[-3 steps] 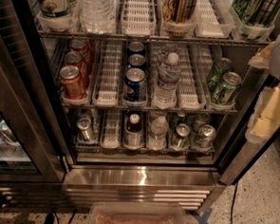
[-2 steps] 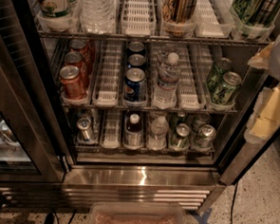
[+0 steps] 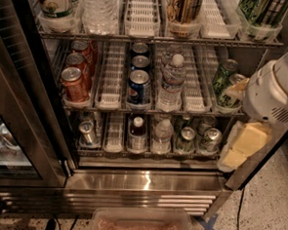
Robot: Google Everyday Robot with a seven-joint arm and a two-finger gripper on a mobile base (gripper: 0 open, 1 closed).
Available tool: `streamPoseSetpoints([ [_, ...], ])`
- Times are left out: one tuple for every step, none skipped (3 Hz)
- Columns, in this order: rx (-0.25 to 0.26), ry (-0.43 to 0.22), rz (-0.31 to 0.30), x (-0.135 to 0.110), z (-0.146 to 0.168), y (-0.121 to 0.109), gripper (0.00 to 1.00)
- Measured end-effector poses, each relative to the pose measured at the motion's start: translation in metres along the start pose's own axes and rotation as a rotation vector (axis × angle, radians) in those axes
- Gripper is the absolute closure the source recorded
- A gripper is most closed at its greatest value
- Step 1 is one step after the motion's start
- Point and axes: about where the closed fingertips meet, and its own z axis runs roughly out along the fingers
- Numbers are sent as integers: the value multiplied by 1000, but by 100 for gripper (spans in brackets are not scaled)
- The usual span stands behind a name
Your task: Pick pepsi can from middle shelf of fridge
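Note:
The fridge point(image 3: 144, 183) stands open in front of me. On its middle shelf point(image 3: 110, 105), a dark blue pepsi can point(image 3: 139, 87) stands at the front of the centre lane, with two more dark cans in line behind it. My gripper point(image 3: 242, 145) hangs at the right edge of the view, outside the fridge, below its white wrist housing point(image 3: 277, 88). It is well right of the pepsi can and lower than it, and holds nothing that I can see.
Red cans point(image 3: 75, 83) fill the left lane, a water bottle point(image 3: 171, 82) stands just right of the pepsi can, and green cans point(image 3: 224, 78) are at the right. Bottles and cans fill the shelves above and below. A plastic tub point(image 3: 142, 226) sits on the floor.
The arm at the right has come further into view, shifting left and down. The cans and bottles have not moved.

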Motion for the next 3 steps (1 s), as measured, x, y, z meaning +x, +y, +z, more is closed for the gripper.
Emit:
streamPoseSetpoints([
  [-27,-76,-42,-21,26,22,0],
  [-27,-76,-42,-21,26,22,0],
  [6,-127,-26,-29,41,28,0],
])
